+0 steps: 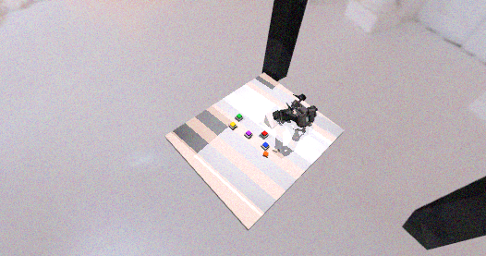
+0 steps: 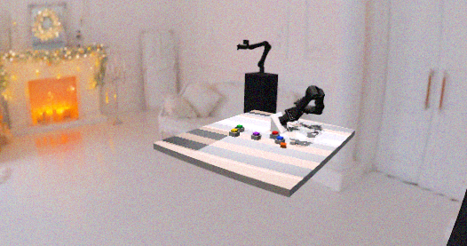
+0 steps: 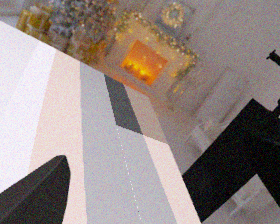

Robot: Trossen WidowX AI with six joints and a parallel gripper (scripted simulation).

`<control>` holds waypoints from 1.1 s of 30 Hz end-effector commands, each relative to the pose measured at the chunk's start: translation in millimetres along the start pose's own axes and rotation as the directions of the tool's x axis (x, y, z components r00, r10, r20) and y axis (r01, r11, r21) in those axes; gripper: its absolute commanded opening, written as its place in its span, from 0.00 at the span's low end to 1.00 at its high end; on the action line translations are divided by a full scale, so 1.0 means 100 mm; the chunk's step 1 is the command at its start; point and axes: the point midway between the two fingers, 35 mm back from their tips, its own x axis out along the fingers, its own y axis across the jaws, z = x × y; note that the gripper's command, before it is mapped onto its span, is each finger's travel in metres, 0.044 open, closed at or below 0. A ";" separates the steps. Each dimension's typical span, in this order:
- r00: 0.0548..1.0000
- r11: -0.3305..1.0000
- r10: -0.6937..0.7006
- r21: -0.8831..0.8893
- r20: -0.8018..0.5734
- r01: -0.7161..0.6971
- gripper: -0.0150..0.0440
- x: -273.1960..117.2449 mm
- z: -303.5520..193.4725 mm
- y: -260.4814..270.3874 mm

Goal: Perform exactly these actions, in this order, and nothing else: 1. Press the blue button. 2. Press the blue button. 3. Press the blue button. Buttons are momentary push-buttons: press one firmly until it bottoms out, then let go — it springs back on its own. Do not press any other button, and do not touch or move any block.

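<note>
Centrally on the striped board, the blue button has a small blue cap on a squat, dark-sided base. It lies between the red button and a small orange block, apart from both and nearest the block. The purple button, yellow button and green button have similar compact, blocky housings; the yellow and green units form a close pair. The board is a flat slab with straight edges, banded in pale peach, light grey, white and charcoal, and its visible side face is grey. The arm is matte black and angular, bent at its joints, with dark, broken-outlined shadows on the board. Its gripper is set wide; one dark, tapered finger with a blunt tip enters the wrist view at lower left. A pale wedge appears at the gripper end; its exact identity cannot be determined. Contact between gripper and blue button is not shown. A black, box-shaped pedestal stands beyond the board's corner.
</note>
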 end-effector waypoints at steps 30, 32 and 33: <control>0.521 0.064 -0.110 0.517 -0.846 0.853 0.93 -2.47 -1.30 0.08; 0.456 -0.041 -0.086 0.460 -0.886 0.887 0.93 -2.69 -1.30 0.15; 0.422 -0.092 -0.073 0.428 -0.904 0.899 0.93 -2.80 -1.29 0.18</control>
